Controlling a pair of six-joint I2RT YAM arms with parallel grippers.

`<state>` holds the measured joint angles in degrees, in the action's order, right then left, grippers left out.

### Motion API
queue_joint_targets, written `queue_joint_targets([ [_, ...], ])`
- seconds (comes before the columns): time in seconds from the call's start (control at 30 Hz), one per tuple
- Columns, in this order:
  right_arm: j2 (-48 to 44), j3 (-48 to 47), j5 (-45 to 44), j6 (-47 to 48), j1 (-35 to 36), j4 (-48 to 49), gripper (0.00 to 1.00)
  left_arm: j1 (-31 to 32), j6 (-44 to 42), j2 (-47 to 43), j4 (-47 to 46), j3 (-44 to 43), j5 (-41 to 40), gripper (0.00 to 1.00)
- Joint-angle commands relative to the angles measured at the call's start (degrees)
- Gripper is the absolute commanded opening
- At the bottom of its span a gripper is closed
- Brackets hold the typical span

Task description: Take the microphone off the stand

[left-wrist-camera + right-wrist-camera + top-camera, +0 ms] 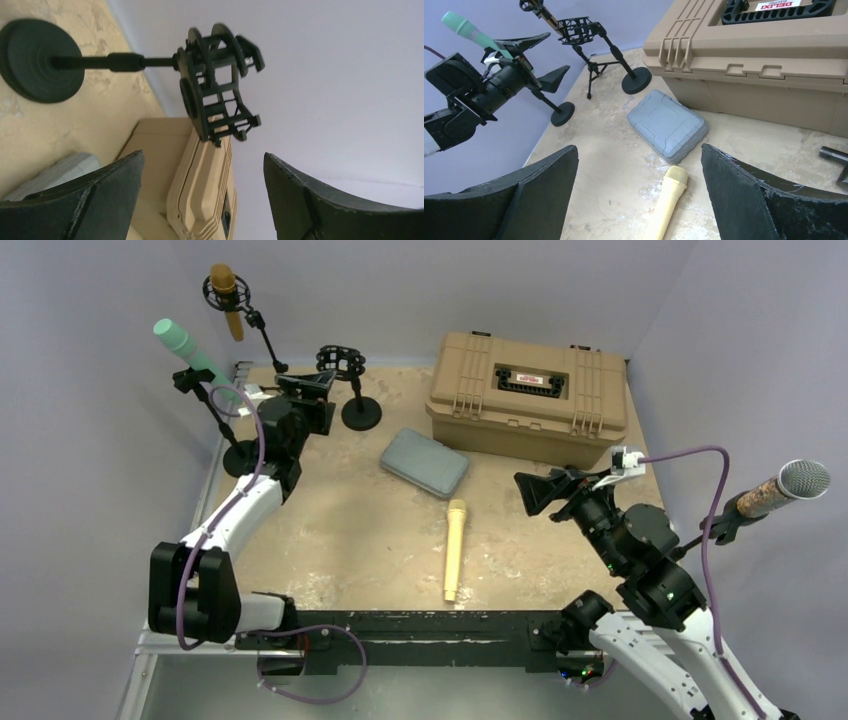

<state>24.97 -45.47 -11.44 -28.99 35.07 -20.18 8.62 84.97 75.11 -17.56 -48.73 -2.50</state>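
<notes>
A yellow microphone (455,550) lies flat on the table, also in the right wrist view (669,200). An empty black shock-mount stand (342,362) rises from a round base (361,413). My left gripper (312,388) hangs open just left of that mount (217,85), with nothing between its fingers. A green microphone (183,343) sits on a stand at far left, a gold one (226,295) in a mount behind it, and a silver-headed one (785,488) on a stand at right. My right gripper (532,492) is open above the table, short of the yellow microphone, and empty.
A tan hard case (530,395) stands at the back right, with a small grey case (425,462) lying in front of it. The green microphone's stand base (240,456) sits beside my left forearm. Walls close in on the left, back and right.
</notes>
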Motion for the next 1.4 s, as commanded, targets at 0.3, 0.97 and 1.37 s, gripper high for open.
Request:
queue_joint_targets([
  [0.3, -0.69, -2.58, -2.06, -0.19, -0.23, -1.02, 0.92, -0.36, 2.88, 10.65, -4.54, -10.70, -8.19, 0.70],
  [0.97, -0.10, -1.48, -1.18, -0.36, -0.22, 0.10, 0.92, -0.36, 5.38, 13.75, 1.98, -13.78, -7.32, 0.24],
  [1.37, 0.07, -1.31, -1.28, -0.17, -0.21, 0.20, 0.92, -0.71, 0.24, 10.35, 5.00, -16.61, -5.41, 0.02],
])
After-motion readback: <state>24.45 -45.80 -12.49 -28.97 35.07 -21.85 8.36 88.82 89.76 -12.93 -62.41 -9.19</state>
